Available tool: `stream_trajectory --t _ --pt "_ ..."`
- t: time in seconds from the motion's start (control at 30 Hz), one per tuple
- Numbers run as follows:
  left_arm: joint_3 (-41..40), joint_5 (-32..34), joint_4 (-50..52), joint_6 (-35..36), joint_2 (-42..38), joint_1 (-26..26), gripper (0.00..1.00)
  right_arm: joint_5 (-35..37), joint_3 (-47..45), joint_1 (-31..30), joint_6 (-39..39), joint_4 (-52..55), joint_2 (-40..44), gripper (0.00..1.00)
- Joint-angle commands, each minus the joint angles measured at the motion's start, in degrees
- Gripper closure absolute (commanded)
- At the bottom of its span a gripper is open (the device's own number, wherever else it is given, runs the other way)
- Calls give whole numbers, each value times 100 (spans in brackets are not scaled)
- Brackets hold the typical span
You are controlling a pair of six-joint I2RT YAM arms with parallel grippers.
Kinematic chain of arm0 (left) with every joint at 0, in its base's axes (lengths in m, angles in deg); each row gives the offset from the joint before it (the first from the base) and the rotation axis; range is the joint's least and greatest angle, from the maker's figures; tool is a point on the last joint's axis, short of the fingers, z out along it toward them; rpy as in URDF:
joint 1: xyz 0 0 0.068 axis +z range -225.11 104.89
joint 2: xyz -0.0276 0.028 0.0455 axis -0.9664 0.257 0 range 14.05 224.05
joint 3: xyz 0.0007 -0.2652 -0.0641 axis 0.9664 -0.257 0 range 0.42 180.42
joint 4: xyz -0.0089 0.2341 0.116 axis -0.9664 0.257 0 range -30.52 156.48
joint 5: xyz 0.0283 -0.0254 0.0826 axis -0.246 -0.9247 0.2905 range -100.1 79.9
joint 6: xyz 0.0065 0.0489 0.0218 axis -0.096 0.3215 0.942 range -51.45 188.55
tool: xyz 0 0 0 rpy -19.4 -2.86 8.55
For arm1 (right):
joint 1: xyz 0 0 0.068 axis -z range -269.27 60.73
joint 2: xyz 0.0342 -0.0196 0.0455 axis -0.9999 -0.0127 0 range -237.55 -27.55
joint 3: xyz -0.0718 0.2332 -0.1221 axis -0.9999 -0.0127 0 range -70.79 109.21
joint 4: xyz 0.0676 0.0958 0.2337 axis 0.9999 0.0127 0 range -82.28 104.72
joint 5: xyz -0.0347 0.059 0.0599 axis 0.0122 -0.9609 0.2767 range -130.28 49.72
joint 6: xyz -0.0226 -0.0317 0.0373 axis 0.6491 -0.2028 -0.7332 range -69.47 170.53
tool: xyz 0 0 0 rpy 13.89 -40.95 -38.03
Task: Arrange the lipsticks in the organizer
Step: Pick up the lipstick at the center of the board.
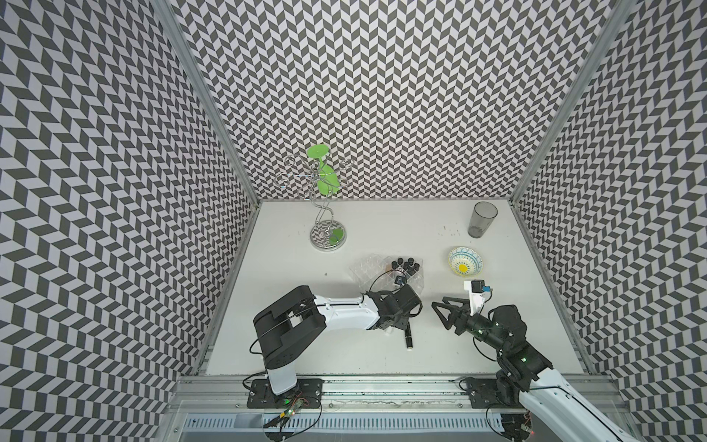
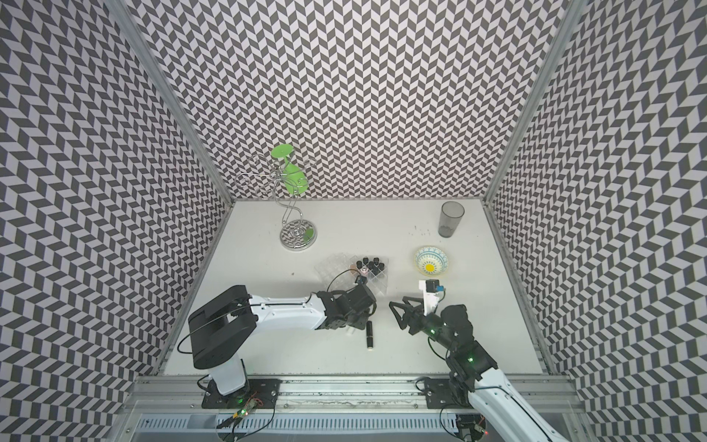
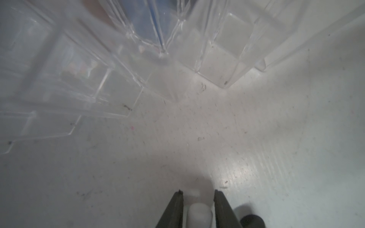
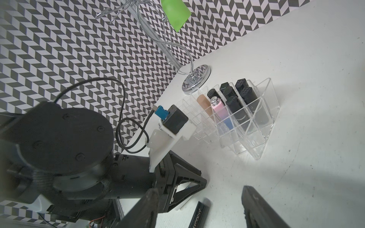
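White lipstick [image 3: 199, 216] sits seemingly clamped in left gripper [image 3: 198, 191]; right gripper [image 4: 199, 190] spread wide

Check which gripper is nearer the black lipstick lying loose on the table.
Left. The left gripper is down right beside the black lipstick, fingers around a white lipstick. The right gripper hangs open farther off on its other side.

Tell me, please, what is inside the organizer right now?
The organizer holds a tan lipstick, a pink-to-blue lipstick and several black lipsticks, all standing in cells. The other cells in view hold nothing. The left wrist camera covers a few cells.
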Motion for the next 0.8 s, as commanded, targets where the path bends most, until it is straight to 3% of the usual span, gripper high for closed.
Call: stream_trajectory --t 0.0,0.27,0.4,0.5,0.77 --pt "-96 -78 594 -17 261 31 72 -81 -36 -31 -50 -98 164 30" --pt "-56 -128 710 -21 417 74 100 -66 -54 -31 -48 -72 247 31" --pt "22 67 730 -30 28 92 100 -107 -44 -28 -61 -105 253 31" --pt "14 215 425 112 -751 96 100 -119 -38 -30 -94 -182 275 30" --pt "-737 1377 -1950 1371 -2819 306 100 -18 -463 -32 -159 -730 484 32"
